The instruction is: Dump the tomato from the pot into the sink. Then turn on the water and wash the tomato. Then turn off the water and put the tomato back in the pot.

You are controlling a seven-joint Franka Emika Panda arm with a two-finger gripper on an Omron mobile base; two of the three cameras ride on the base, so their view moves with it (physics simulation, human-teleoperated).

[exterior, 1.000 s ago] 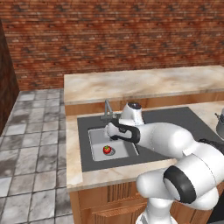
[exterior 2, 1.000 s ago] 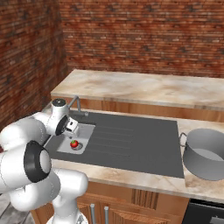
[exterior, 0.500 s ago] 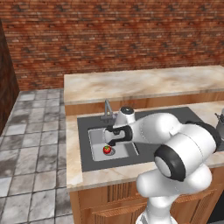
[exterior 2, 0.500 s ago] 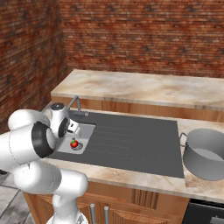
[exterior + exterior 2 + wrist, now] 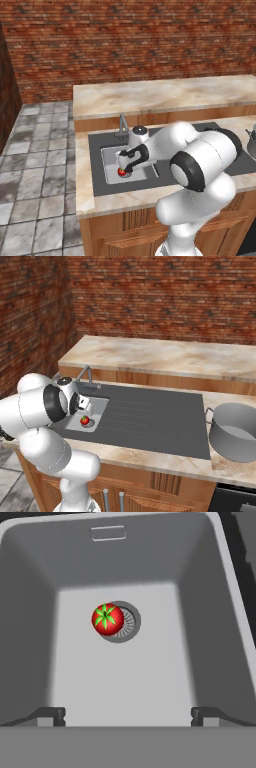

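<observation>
Tomato point(image 5: 107, 618) sits on the sink floor, stem up, half over the round drain point(image 5: 125, 622) w/ its left side on bare basin. Small, round, smooth-skinned; I'd guess light, a bit soft, prob slick and apt to roll if nudged off-centre. Best hold, imo: fingers either side of its widest part, squeezing gently, coming straight down so it doesn't squirt out toward a wall. The drain dip may help keep it put.

Gripper point(image 5: 128, 717) hangs over the basin looking down at it, jaws spread as wide as they go, nothing btwn them, not touching the tomato. The fruit lies ahead of and a little left of the midline between the tips in the hand view, so some lining-up looks needed before any grab.

Sink point(image 5: 107, 155) is a light grey basin w/ steep walls, set in a dark plate w/ ribbed drainboard point(image 5: 145, 416) running off toward the pot. No stream from the faucet point(image 5: 122, 125) that I can see; basin looks dry. Can't tell from here whether washing is done.

Pot point(image 5: 236, 431) stands well apart at the far end of the counter, upright, looks empty. Countertop point(image 5: 165, 356) is pale marbled stone, brick wall point(image 5: 130, 40) behind, grey stone tiles point(image 5: 35, 165) on the floor.
</observation>
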